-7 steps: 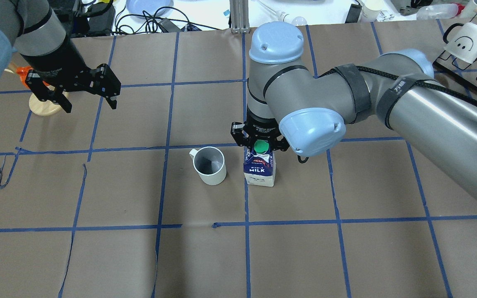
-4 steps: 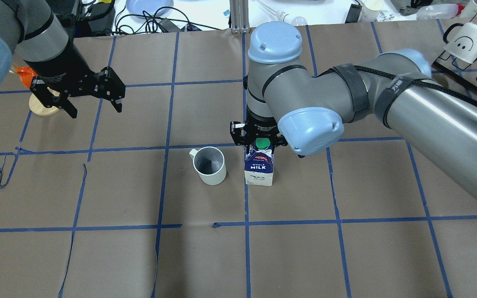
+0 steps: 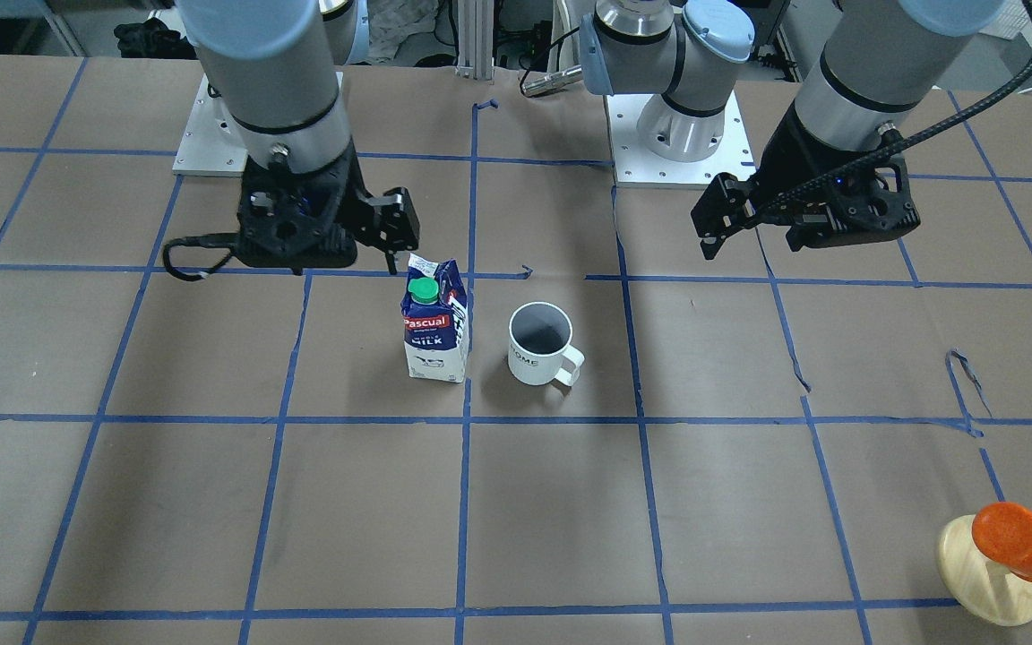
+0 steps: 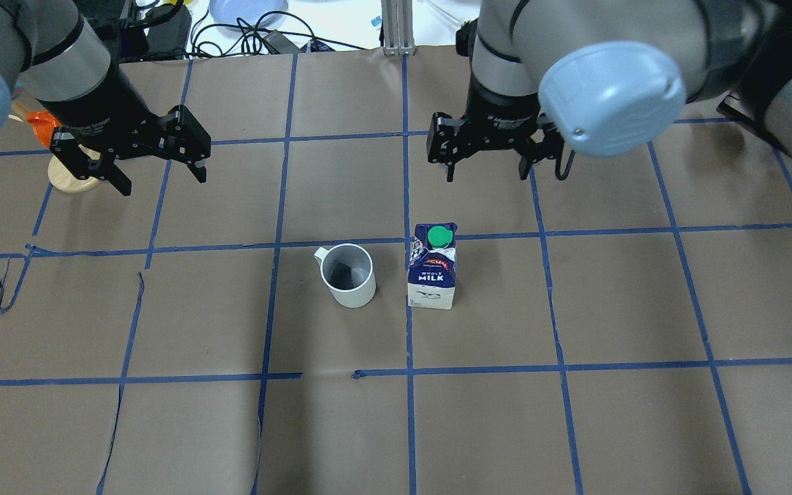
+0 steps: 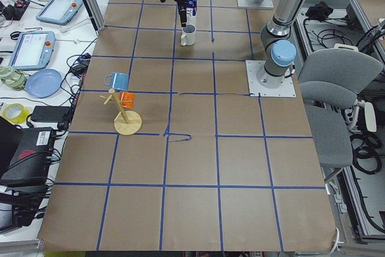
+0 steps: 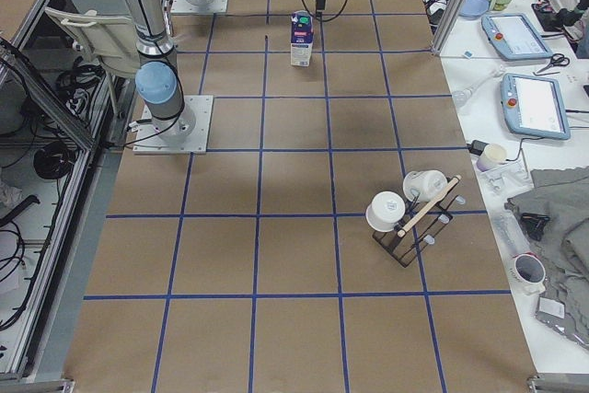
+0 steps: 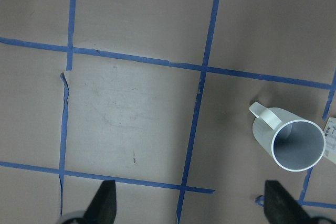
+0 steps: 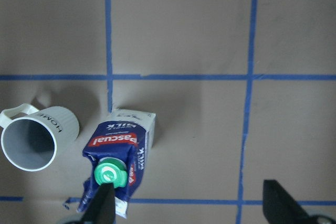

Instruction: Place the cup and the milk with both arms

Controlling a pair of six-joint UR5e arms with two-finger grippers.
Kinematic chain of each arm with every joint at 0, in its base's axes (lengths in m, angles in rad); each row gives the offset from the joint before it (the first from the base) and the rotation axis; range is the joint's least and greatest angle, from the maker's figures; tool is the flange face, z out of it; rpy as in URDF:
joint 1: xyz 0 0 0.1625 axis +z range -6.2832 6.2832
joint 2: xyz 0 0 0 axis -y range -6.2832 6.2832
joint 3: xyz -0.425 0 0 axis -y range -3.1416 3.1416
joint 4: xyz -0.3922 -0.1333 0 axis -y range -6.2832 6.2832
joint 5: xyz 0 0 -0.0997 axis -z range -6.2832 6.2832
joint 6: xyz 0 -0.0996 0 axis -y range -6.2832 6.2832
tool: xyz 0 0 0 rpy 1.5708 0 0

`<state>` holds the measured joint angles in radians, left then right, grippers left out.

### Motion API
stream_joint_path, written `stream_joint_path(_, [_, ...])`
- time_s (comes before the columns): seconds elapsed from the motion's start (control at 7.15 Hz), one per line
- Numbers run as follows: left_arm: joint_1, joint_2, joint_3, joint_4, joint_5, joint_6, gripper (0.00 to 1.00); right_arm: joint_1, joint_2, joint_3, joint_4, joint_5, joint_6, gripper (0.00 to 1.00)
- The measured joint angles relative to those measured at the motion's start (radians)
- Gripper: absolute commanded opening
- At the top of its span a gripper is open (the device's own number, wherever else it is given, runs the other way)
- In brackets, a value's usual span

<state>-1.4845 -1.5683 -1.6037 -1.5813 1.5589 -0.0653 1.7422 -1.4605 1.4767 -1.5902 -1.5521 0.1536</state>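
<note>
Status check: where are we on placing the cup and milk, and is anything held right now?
Looks done: the cup and the milk stand upright side by side, not touching, on the table. In hand: nothing. The left end effector and the right end effector are both open, empty and clear of them. Left to do: likely nothing beyond pulling back.

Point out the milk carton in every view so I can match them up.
Front-facing: milk carton left of centre.
Overhead: just right of centre.
Left side: top centre.
Right side: top centre.
Left wrist: white sliver at right edge.
Right wrist: lower left.
Landmark: the mug beside it, unseen in the right-side view.
</note>
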Motion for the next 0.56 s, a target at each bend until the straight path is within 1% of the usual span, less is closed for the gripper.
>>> stream_joint_path(0.28, [-0.001, 0.009, -0.002, -0.003, -0.003, -0.001, 1.00, -0.100, -0.082, -0.021, 0.082, -0.016, -0.085, 1.00])
stream_joint_path(0.56, [-0.002, 0.017, -0.008, -0.006, -0.002, -0.002, 1.00, -0.125, -0.121, 0.014, 0.102, -0.012, -0.101, 1.00])
